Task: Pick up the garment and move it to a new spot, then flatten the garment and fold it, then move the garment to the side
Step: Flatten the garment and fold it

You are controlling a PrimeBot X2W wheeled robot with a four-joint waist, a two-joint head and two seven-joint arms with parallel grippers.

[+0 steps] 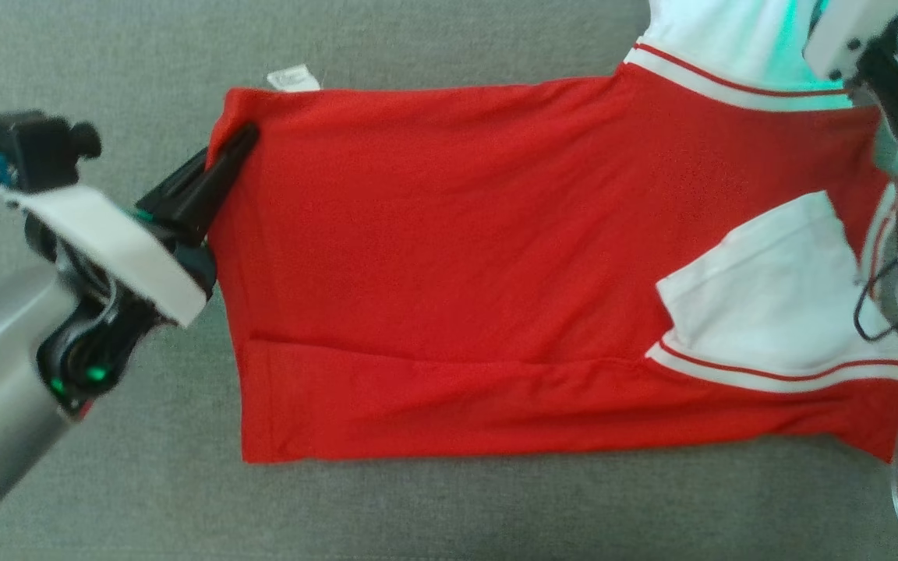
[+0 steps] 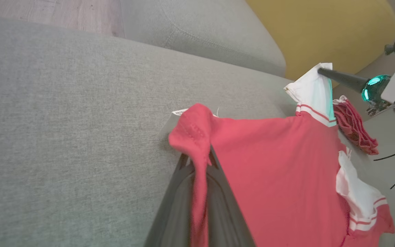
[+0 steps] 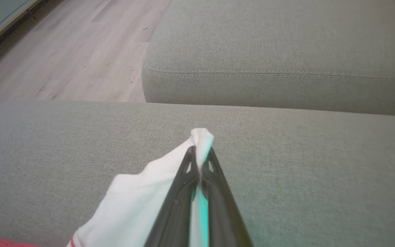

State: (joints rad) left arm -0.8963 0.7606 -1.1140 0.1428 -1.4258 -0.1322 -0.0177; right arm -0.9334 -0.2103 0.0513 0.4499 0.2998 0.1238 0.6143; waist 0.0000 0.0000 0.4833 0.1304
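Note:
The garment (image 1: 457,257) is a red shirt with white, red-striped sleeves, spread across a grey sofa cushion (image 1: 449,514). My left gripper (image 1: 245,140) is shut on the shirt's red corner at its far left edge; in the left wrist view the pinched red cloth (image 2: 194,137) bunches up over the fingertips. My right gripper (image 3: 200,151) is shut on the tip of the white sleeve (image 3: 139,199), which it lifts off the cushion. The left wrist view also shows that gripper (image 2: 321,71) holding the sleeve (image 2: 314,91) at the far right.
A second grey cushion (image 3: 279,55) lies beyond the one that bears the shirt, with wooden floor (image 3: 63,51) past it. A yellow cushion (image 2: 321,31) stands at the back. A small white label (image 1: 293,79) pokes out at the shirt's far edge.

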